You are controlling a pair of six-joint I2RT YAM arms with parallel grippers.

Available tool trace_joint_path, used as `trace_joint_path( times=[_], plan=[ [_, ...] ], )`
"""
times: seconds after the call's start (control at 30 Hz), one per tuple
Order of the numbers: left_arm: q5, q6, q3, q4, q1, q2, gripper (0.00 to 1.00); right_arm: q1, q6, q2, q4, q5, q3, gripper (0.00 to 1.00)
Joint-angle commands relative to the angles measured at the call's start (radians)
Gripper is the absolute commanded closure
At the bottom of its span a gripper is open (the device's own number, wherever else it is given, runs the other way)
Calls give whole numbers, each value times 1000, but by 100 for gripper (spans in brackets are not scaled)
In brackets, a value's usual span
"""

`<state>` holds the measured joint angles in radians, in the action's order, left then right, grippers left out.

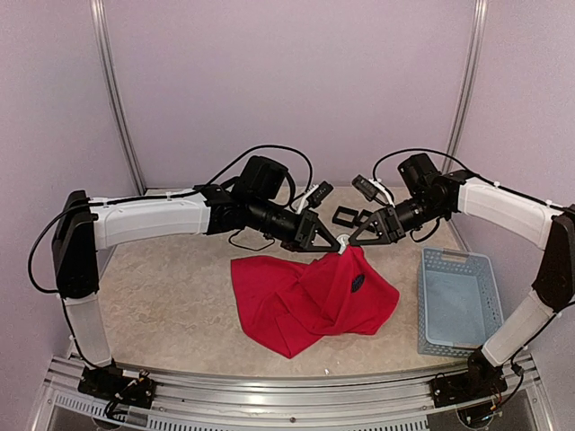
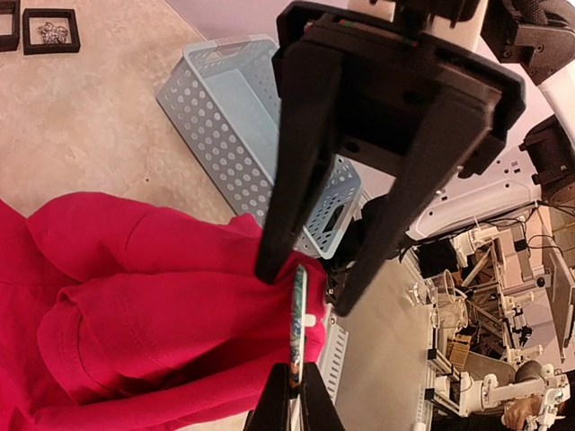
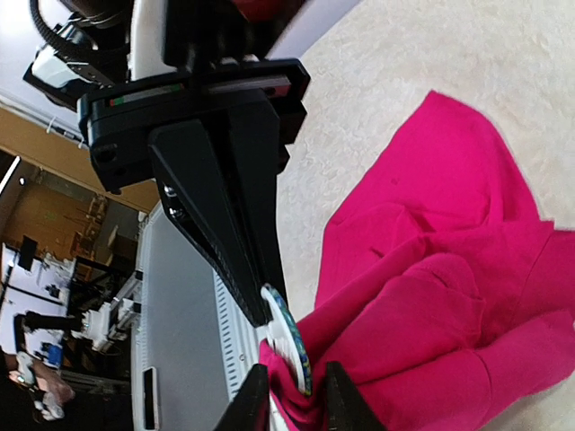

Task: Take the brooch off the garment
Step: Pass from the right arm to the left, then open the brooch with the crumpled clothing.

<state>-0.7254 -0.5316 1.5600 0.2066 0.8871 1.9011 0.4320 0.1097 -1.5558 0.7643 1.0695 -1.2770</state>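
The red garment (image 1: 305, 301) lies crumpled on the table, with one part pulled up into a peak between both grippers. The brooch (image 1: 344, 241) is a round disc with a blue-green face and a white back, pinned at that peak. In the left wrist view my left gripper (image 2: 292, 400) is shut on the edge of the brooch (image 2: 299, 310). In the right wrist view my right gripper (image 3: 292, 400) is open around a fold of the garment (image 3: 449, 269) right behind the brooch (image 3: 292, 346). The two grippers meet tip to tip above the garment (image 2: 135, 296).
A pale blue perforated basket (image 1: 458, 301) stands to the right of the garment and also shows in the left wrist view (image 2: 234, 153). Small black jewellery boxes (image 1: 346, 215) sit behind the grippers. A dark oval mark (image 1: 358, 282) shows on the garment.
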Motion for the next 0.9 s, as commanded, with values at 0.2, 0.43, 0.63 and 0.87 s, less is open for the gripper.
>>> trace_joint_path(
  times=[0.2, 0.43, 0.63, 0.87],
  plan=[
    [143, -29, -60, -75, 19, -77, 100, -48, -296, 146, -479, -68, 65, 31],
    [161, -21, -65, -101, 22, -117, 100, -47, -417, 203, -647, -35, 169, 17],
    [127, -16, -43, -105, 22, -100, 100, -47, -529, 221, -801, 37, 244, 17],
    [113, -13, -40, -111, 23, -93, 100, -33, -548, 202, -850, 45, 254, 17]
  ],
)
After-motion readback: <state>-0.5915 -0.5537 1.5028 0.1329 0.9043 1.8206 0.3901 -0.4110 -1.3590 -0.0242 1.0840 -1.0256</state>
